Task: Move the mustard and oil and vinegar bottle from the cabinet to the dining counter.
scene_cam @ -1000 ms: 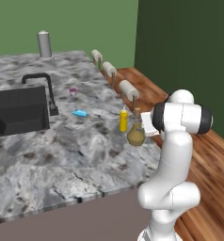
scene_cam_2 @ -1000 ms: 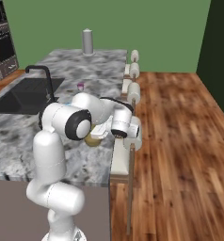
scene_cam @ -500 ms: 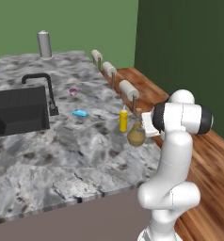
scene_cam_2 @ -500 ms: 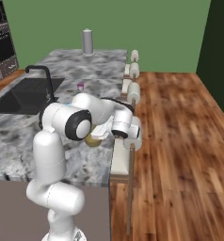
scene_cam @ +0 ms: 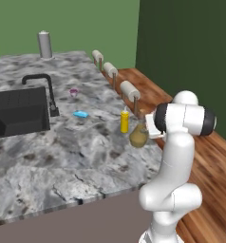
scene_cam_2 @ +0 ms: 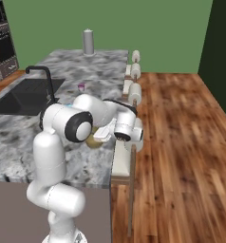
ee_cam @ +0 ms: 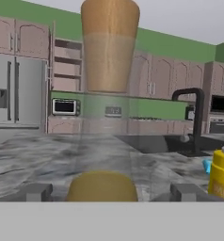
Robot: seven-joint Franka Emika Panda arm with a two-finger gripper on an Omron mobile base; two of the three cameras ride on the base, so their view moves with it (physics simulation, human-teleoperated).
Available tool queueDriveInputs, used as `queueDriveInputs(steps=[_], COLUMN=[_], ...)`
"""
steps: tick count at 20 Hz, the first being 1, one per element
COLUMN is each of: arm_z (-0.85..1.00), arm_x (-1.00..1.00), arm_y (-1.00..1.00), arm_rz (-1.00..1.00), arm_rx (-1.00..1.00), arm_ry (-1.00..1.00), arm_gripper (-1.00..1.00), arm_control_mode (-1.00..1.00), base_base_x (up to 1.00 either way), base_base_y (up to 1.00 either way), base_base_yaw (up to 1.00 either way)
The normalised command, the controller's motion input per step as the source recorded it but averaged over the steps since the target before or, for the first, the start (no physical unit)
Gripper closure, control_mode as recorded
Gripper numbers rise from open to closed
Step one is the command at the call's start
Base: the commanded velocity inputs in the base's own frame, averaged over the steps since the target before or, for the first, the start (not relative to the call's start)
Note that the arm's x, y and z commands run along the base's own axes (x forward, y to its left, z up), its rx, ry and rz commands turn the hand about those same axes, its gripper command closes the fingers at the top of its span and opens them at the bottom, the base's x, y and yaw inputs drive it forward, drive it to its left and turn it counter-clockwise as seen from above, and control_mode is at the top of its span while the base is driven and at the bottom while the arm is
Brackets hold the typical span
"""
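The clear glass flask with a bulbous base, tan stopper and olive-gold liquid (scene_cam: 138, 135) stands upright on the grey-white marbled stone table (scene_cam: 48, 152), near its right edge, just beside the small yellow squeeze bottle with a white nozzle (scene_cam: 125, 121). Both task things thus appear to be delivered to the table.

The hand (ee_cam: 106, 192) is at the flask: in the hand view its two dark finger tips (ee_cam: 36, 192) stand wide apart on either side of the glass body, clear of it, so the hand is open and grips nothing.

The step in hand looks like the release and retreat. To do it well, the hand should draw straight back along its own line, away from the flask, with the fingers kept wide until they clear the bulb. A sideways swing would risk knocking the thin-necked flask over or pushing it into the yellow bottle next to it; the table edge by the white stools (scene_cam: 130, 89) is also close.

Compared with a second ago, the yellow bottle sits where it was, the flask has shifted slightly toward the hand and the arm has scarcely shifted; the other change is in the fingers, which have spread and let go of the flask.
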Motion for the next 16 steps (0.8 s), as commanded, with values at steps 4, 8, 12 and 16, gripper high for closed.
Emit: queueDriveInputs(steps=[4, 8, 12, 16], arm_z=[-0.04, -0.04, 0.00, 0.07], arm_x=[-0.15, -0.23, -0.14, -0.17], arm_y=[-0.02, 0.00, -0.05, -0.23], arm_rz=[-0.03, -0.04, -0.09, -0.16], arm_rx=[0.00, -0.03, -0.04, -0.03], arm_ry=[0.00, 0.00, 0.00, 0.00], arm_gripper=[-1.00, -1.00, -1.00, -1.00], arm_control_mode=[-1.00, -1.00, -1.00, -1.00], base_base_x=[0.00, 0.00, 0.00, 0.00], base_base_y=[0.00, 0.00, 0.00, 0.00], base_base_yaw=[0.00, 0.00, 0.00, 0.00])
